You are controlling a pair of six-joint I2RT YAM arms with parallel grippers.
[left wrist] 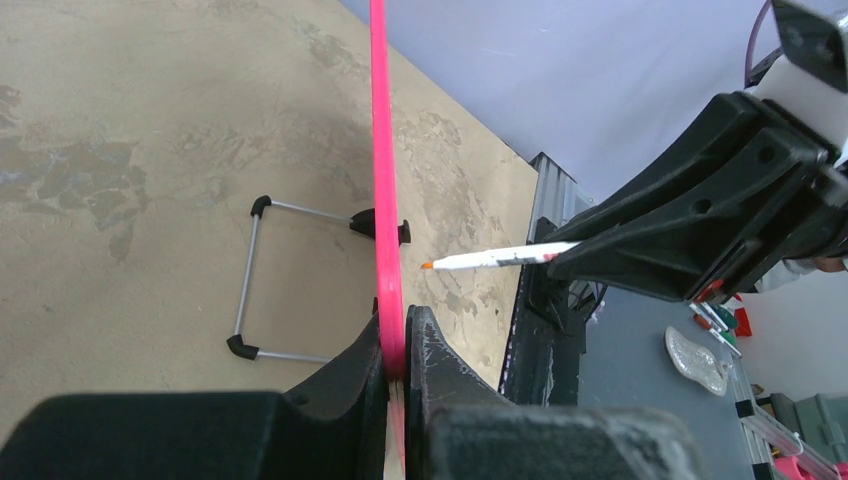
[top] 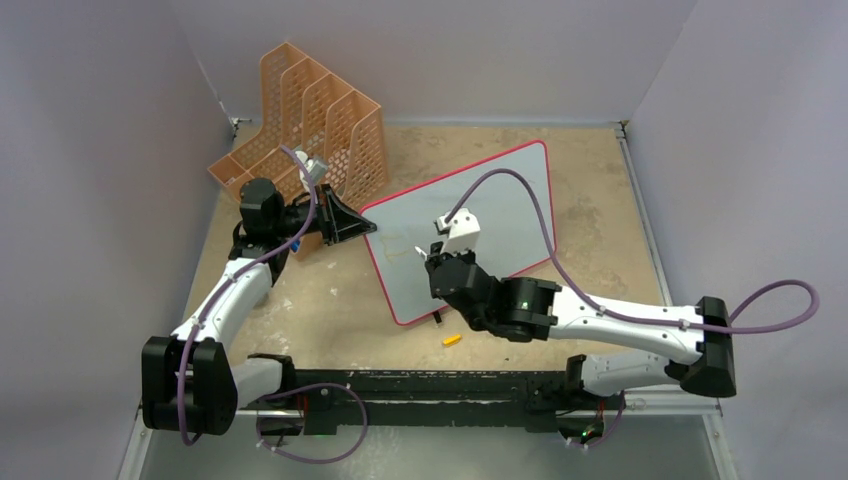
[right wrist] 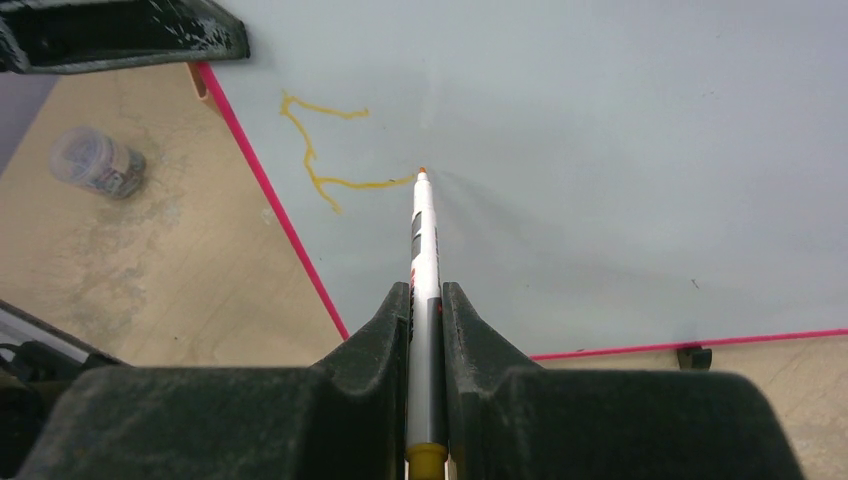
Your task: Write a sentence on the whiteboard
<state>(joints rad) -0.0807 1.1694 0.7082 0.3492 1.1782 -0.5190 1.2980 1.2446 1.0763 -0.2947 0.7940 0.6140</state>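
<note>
Beige mottled worktop, pale lavender walls all round. Left arm reaches forward, its end effector pinching the whiteboard by its pink left edge. Right arm comes in from the right, end effector clamped on a marker. The tip hovers by the sentence, just a yellow squiggle near that edge. Orange file rack sits behind the left arm, and a small orange bit lies by the board's near edge.

Pale lilac walls around a mottled, perhaps cork, tabletop
</note>
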